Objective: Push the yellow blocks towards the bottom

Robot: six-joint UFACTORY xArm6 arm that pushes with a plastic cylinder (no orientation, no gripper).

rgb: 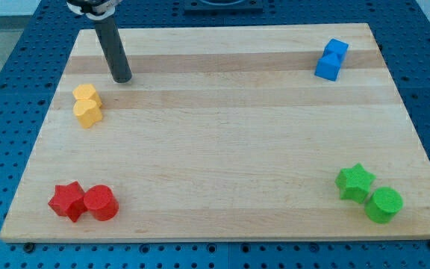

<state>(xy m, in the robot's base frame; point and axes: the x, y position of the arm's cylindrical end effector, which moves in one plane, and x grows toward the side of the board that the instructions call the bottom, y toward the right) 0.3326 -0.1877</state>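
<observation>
Two yellow blocks sit touching at the view's upper left: a yellow pentagon-like block and, just below it, a yellow heart. My tip (122,78) rests on the wooden board (222,134), a short way above and to the right of the yellow pentagon-like block, with a small gap between them. The dark rod leans up toward the view's top left.
A red star (67,200) and red cylinder (101,202) sit touching at the bottom left. A green star (354,181) and green cylinder (384,204) sit at the bottom right. Two blue blocks (331,60) sit at the top right. Blue pegboard surrounds the board.
</observation>
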